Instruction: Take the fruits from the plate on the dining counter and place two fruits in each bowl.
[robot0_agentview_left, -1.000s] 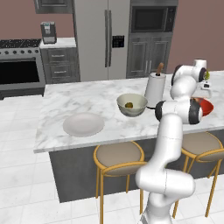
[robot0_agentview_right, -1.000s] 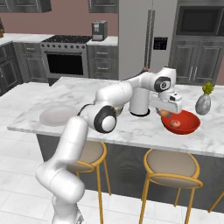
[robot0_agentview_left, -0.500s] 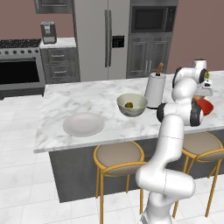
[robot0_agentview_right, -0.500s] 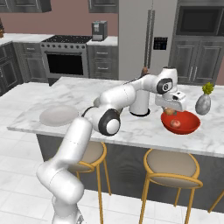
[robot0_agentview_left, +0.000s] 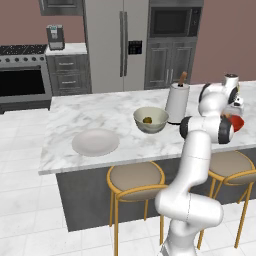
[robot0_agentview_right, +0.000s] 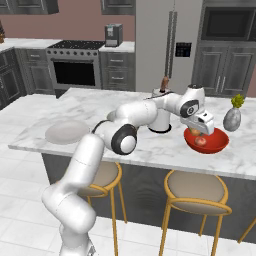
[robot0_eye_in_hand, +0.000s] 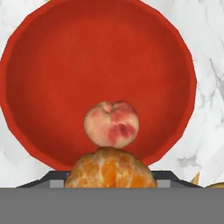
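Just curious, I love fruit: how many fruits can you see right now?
3: a reddish fruit in the red bowl, an orange fruit in the claw above it, and one in the beige bowl; another may be hidden there.

The marble counter (robot0_agentview_left: 90, 112) carries a pale plate (robot0_agentview_left: 95, 142), a beige bowl (robot0_agentview_left: 151, 120), a red bowl (robot0_agentview_right: 206, 141), a paper-towel roll (robot0_agentview_left: 176, 101) and perhaps a vase (robot0_agentview_right: 231, 119).

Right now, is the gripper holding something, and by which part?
Yes. The gripper holds an orange fruit above the red bowl. The fingers are on the left and right of the fruit, so it is held by its two sides.
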